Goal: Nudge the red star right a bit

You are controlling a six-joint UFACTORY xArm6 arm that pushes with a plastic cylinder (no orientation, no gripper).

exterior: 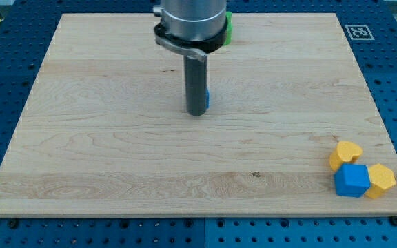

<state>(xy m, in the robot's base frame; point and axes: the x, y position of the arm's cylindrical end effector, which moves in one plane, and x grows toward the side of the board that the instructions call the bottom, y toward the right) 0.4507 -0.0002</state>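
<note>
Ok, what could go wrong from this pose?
1. No red star shows anywhere in the view. It may be hidden behind the arm, so any push now would be blind.
2. My tip sits right by a blue block that is mostly hidden behind the rod. A move to the view's right would likely shove that block instead.
3. The green block sits near the board's top edge and could be knocked off.

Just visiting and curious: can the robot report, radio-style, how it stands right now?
My tip at board centre, beside a half-hidden blue block. Red star: not visible. Green block behind arm; yellow heart-shaped block, blue cube, yellow block clustered bottom right.
</note>
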